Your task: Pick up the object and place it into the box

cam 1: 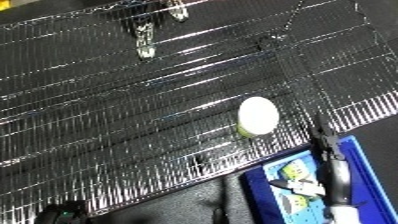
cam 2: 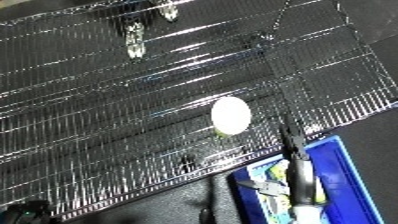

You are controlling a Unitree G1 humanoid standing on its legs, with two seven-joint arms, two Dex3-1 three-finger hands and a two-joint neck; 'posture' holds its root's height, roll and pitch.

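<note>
Pale oval object (cam 1: 257, 115), white on top with a yellowish underside, lies on the wire mesh shelf (cam 1: 107, 125), close to the shelf's near edge and toward its right. I cannot say exactly what it is; it reads as a small rounded thing, its long axis running roughly away from me, tilted slightly right.

Nearest to me, at lower right, sits the blue bin (cam 1: 366, 160), already holding a printed packet (cam 1: 298, 180). A dark upright bar (cam 2: 298, 165) crosses in front of it; that belongs to my right arm. My right hand shows clearly over the bin, its fingers spread apart.

The object rests up and left of the bin, just beyond its far corner, so I judge my right hand the nearer one, with a short carry down and right into the bin.

Farther back, two worn silvery tags (cam 1: 144, 40) lie on the mesh near its far edge.
</note>
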